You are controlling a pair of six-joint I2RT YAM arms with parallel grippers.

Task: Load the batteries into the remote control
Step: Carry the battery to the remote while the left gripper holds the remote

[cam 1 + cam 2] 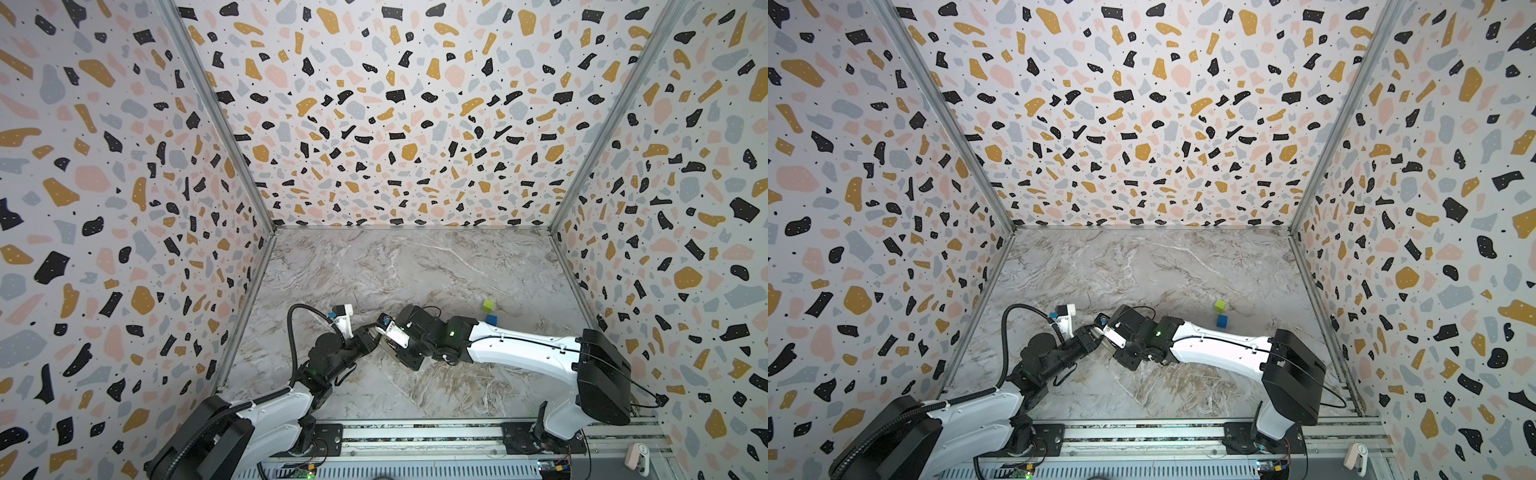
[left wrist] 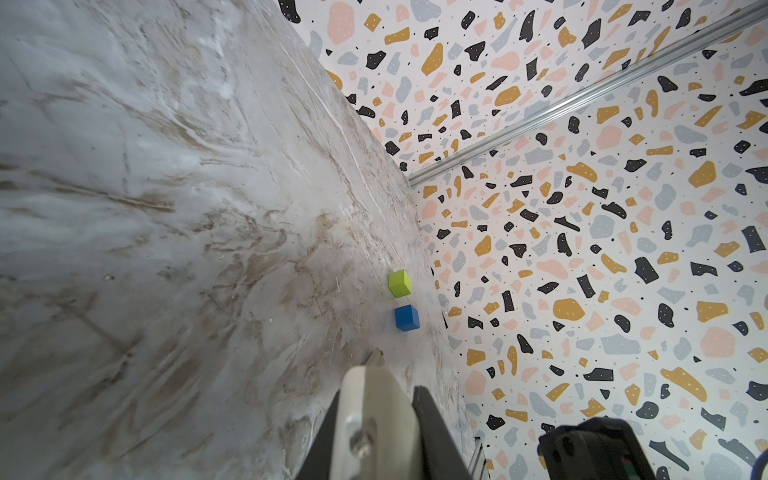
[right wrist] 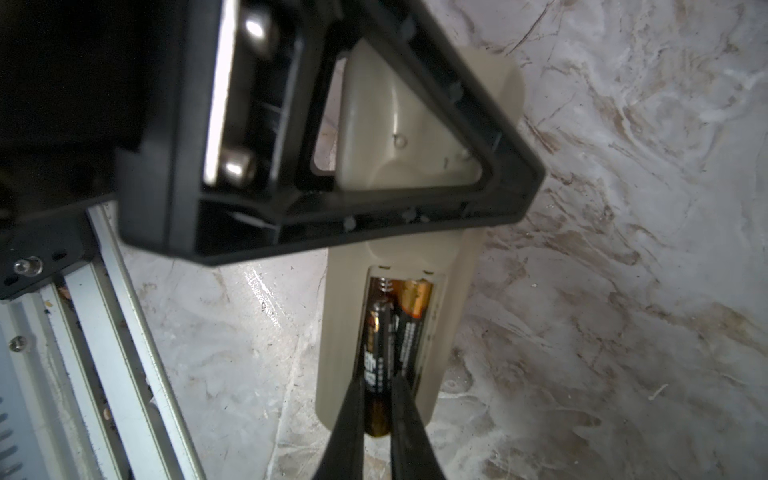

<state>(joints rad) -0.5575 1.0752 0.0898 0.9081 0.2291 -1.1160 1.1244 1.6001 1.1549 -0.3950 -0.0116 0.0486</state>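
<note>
Left gripper (image 2: 376, 411), closest to its wrist lens, is clamped on the remote control (image 3: 345, 332) above the counter (image 3: 623, 249), left of centre, presenting the open bay. Seated battery (image 3: 413, 316) occupies one slot. Right gripper (image 3: 378, 386), narrowed, pinches the second battery (image 3: 376, 357), apparently to press it in alongside.

Robot test booth: terrazzo-print walls (image 1: 395, 104), marble-print tabletop (image 1: 415, 270).
</note>
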